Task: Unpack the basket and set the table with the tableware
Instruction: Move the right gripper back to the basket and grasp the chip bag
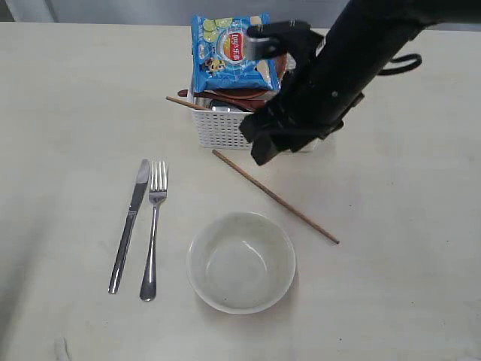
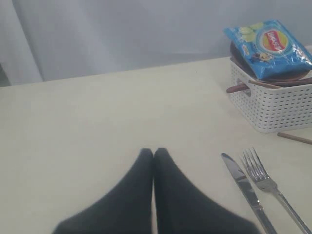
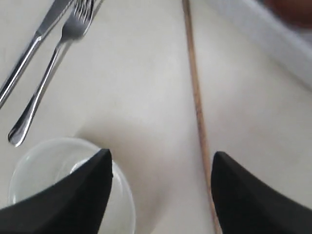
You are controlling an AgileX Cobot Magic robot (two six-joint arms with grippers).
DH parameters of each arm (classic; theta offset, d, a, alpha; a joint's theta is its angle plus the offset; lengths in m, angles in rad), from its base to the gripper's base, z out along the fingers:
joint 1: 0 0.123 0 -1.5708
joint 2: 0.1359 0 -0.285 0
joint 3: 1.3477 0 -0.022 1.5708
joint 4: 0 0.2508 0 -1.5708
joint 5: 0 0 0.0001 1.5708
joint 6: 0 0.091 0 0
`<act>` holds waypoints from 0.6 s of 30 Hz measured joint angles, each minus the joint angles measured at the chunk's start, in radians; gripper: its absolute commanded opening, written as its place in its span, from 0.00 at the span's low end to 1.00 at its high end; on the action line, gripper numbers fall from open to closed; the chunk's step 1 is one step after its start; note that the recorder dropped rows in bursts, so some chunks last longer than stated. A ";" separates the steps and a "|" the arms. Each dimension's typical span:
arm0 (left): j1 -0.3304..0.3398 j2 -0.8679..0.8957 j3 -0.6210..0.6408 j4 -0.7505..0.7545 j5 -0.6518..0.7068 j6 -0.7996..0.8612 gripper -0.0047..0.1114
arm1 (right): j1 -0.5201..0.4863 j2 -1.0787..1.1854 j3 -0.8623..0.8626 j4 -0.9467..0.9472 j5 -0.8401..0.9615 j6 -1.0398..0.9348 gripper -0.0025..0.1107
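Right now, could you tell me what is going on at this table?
A two-armed robot is unpacking the basket to set the table. The knife, fork, bowl and one chopstick already lie on the table. The right gripper hangs open and empty above that chopstick, near the basket. A chips bag tops the basket's remaining contents. The left gripper is shut, holding nothing.
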 measured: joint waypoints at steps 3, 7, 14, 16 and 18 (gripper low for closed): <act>0.000 0.000 0.000 0.000 0.000 0.000 0.04 | 0.000 -0.014 -0.056 -0.062 -0.029 0.068 0.52; 0.000 0.000 0.000 0.000 0.000 0.000 0.04 | 0.000 -0.014 -0.105 -0.143 -0.108 0.153 0.52; 0.000 0.000 0.000 0.000 0.000 0.000 0.04 | -0.053 -0.014 -0.119 -0.219 -0.218 0.266 0.52; 0.000 0.000 0.000 0.000 0.000 0.000 0.04 | -0.094 -0.005 -0.123 -0.219 -0.230 0.276 0.52; 0.000 0.000 0.000 0.000 0.000 0.000 0.04 | -0.133 0.006 -0.125 -0.215 -0.240 0.276 0.52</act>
